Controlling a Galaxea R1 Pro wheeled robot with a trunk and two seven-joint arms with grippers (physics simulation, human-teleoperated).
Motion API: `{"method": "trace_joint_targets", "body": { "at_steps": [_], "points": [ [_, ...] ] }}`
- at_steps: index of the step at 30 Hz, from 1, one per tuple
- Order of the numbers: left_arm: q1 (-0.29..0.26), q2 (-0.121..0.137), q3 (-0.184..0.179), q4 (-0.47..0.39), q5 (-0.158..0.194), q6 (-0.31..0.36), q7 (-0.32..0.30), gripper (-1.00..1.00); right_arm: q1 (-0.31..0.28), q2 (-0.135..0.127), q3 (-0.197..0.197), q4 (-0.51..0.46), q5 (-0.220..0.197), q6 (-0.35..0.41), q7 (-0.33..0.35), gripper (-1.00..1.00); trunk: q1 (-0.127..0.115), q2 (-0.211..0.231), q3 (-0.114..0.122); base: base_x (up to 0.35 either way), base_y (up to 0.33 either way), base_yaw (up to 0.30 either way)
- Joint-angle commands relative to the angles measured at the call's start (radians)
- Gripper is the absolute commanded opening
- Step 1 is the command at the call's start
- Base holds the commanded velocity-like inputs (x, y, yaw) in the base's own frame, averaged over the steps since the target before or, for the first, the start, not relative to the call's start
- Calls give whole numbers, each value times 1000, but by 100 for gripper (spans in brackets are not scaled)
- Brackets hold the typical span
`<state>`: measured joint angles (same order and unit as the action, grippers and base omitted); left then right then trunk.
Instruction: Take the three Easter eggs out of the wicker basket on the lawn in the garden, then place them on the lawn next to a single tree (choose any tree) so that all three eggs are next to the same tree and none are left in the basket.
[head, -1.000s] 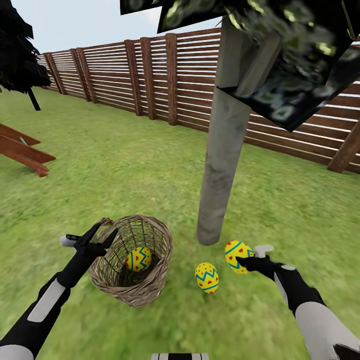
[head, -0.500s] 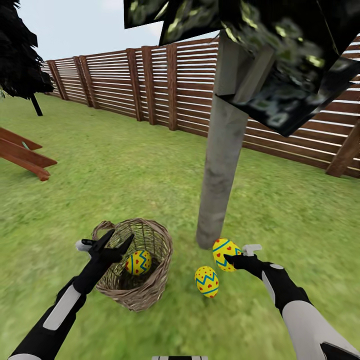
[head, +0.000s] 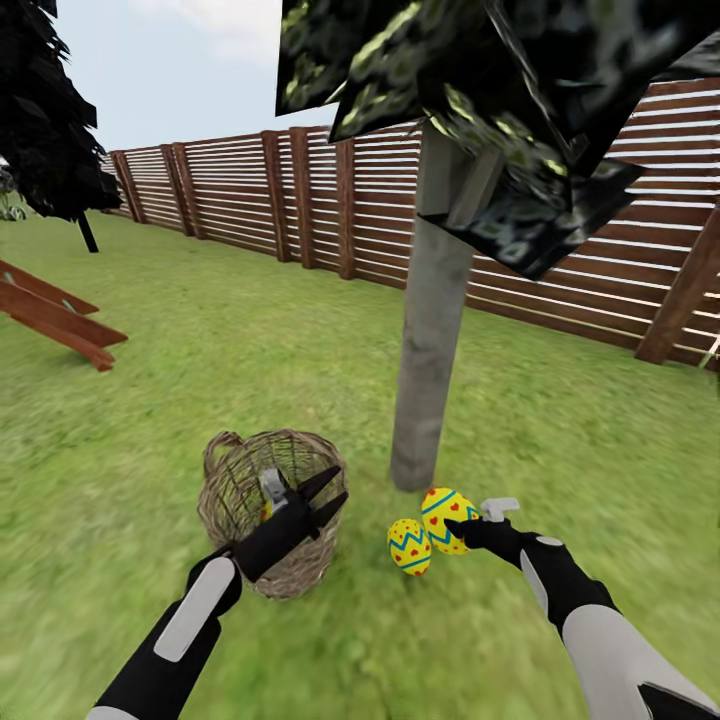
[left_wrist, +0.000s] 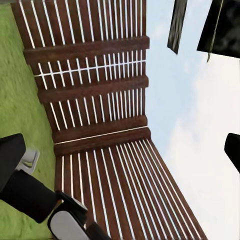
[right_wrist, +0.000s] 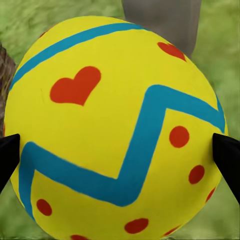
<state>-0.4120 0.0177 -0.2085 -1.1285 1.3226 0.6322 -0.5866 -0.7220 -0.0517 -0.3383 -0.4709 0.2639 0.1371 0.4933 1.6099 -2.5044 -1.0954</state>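
Left gripper (head: 325, 497) has swung over the brown-grey open-weave wicker basket (head: 232, 472), fingers spread wide. Right gripper (head: 462, 520) clamps a smooth, rigid yellow zigzag-banded egg (head: 443, 512) — keep your grip across its widest girth.

both arms are showing black casing with long pale grey-white panels set along the forearms, and the right upper arm is looking mostly white. the left gripper (head: 328, 490) is ending in two slim, pointed black fingers with a small grey block at their base. the right gripper (head: 462, 524) is wearing black too, carrying a small pale grey bracket beside its wrist.
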Motion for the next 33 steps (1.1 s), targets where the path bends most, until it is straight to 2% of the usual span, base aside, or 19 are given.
{"method": "trace_joint_targets", "body": {
  "at_steps": [1,4,6,7,10,11,14,16,18,19,22,25,28,33],
  "points": [
    [-1,-14,-2,1,8,6,15,100,-1,1,-8,-2,8,6,8,-100,-1,0,-1,-176,0,0],
    [-1,-25,-2,1,9,4,21,100,-1,1,-8,-2,8,6,8,-100,-1,0,-1,-33,0,0],
    [0,-40,-20,2,8,-33,20,100,-1,2,-8,-1,8,6,8,-100,-1,0,-1,-4,0,0],
    [0,-50,-51,2,7,-76,19,100,-1,2,-8,0,8,6,8,-100,-1,0,-1,-1,-6,0],
    [-1,-55,-143,3,5,-156,21,100,-1,3,-8,0,8,6,8,-100,-1,0,-1,0,-179,0],
    [-1,-57,-158,8,4,-169,22,100,-1,3,-8,0,8,6,8,-100,-1,0,-1,0,-268,0],
    [-1,-62,-168,60,4,-210,22,100,-1,4,-8,3,8,-3,-9,-100,-1,0,-1,0,-135,0],
    [-1,-66,-170,74,-4,-221,22,100,-1,10,-6,31,11,-46,-90,-100,-1,0,-1,0,-16,0],
    [-1,-70,-179,71,-46,-222,22,100,-1,28,-4,49,21,-124,-195,-100,-1,0,-1,0,-3,0],
    [-1,-71,-180,71,-59,-222,22,100,-1,32,-2,54,25,-152,-225,-100,-1,0,-1,0,0,0],
    [-1,-71,-181,68,-73,-223,21,100,-1,74,71,82,64,-239,-307,-100,-1,0,-1,0,0,0],
    [-1,-74,-189,60,-74,-223,21,100,-1,84,104,101,73,-283,-390,-100,-1,0,-1,0,0,0],
    [-1,-77,-206,58,-74,-223,21,100,-1,85,108,127,75,-322,-403,-100,-1,0,-1,0,0,0],
    [-1,-79,-226,59,-76,-267,22,100,-1,85,108,132,72,-328,-408,-100,-1,0,-1,0,-122,0]
  ]
}}
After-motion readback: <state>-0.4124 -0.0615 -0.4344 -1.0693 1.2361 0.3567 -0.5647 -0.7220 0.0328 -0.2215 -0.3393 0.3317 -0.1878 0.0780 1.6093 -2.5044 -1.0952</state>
